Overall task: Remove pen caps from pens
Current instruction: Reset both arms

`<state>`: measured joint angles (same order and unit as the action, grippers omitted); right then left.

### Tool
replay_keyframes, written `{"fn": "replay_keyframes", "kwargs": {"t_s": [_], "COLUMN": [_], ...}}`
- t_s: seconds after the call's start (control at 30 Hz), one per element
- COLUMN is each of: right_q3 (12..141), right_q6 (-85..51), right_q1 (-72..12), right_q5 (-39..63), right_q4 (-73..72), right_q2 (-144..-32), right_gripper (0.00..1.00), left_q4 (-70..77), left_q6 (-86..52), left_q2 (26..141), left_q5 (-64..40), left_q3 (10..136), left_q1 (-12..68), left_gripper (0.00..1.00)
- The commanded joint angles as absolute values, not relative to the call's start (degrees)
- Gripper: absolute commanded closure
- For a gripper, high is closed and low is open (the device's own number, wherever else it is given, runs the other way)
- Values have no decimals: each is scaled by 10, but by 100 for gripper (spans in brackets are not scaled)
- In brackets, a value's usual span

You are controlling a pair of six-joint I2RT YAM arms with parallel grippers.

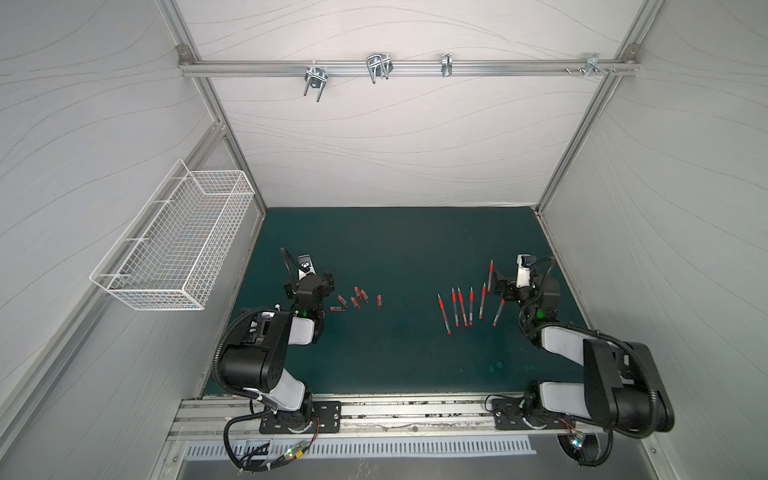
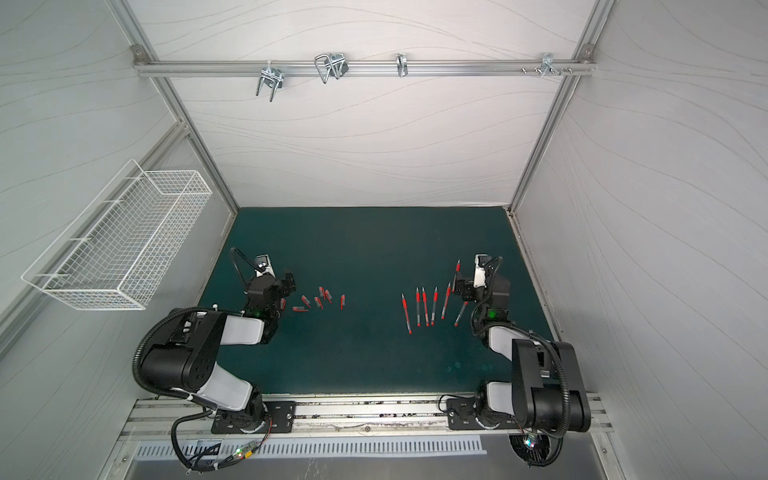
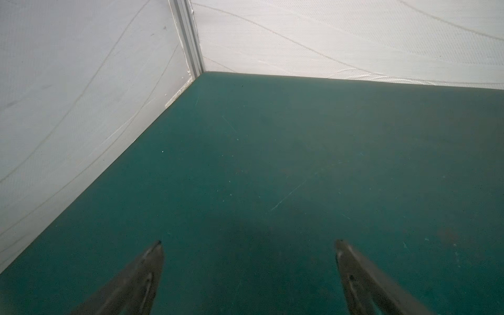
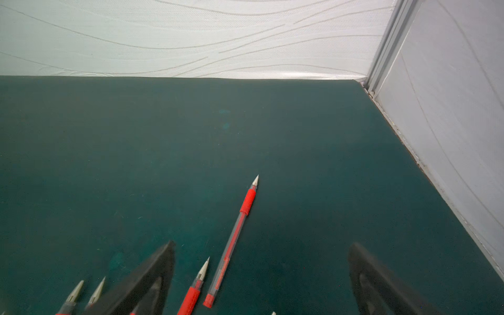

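Observation:
Several slim grey pens [image 1: 462,307] with red grips lie uncapped in a loose row on the right half of the green mat [image 1: 399,249]; both top views show them. Several short red pen caps [image 1: 356,297] lie scattered on the left half, apart from the pens. My right gripper [image 4: 261,245] hovers open over the farthest pen [image 4: 235,236], which lies between its fingers untouched; another pen's tip [image 4: 203,271] shows beside it. Near the caps, my left gripper [image 3: 248,241] stands open over bare mat with nothing between its fingers. No caps appear in the left wrist view.
A white wire basket [image 1: 178,245] hangs on the left wall above the mat. Metal hooks [image 1: 378,68] sit on the rail high on the back wall. Enclosure walls close the mat's left, right and far edges. Both arm bases stand on the front rail [image 1: 399,415].

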<state>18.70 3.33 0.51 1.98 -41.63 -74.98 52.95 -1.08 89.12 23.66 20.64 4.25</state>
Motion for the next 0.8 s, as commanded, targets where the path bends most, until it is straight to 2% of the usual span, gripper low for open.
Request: {"fn": "replay_keyframes", "kwargs": {"t_s": [0.0, 0.1, 0.2, 0.5, 0.77], "right_q3": [196, 192, 166, 178, 251], "right_q6": [41, 30, -18, -5, -9], "right_q1": [8, 1, -1, -32, -42], "right_q5": [58, 57, 67, 20, -23], "right_q4": [-406, -403, -496, -603, -460], "right_q2": [-753, -747, -765, -901, -899], "right_gripper": [1, 1, 1, 1, 1], "left_q4": [531, 542, 536, 534, 529], "left_q6": [-14, -11, -13, -13, -15], "left_q2": [893, 897, 896, 896, 896], "left_q5": [223, 225, 223, 221, 217], "left_q3": [221, 221, 221, 223, 225], "left_q1": [38, 38, 38, 37, 34], "left_gripper": [1, 1, 1, 1, 1]}}
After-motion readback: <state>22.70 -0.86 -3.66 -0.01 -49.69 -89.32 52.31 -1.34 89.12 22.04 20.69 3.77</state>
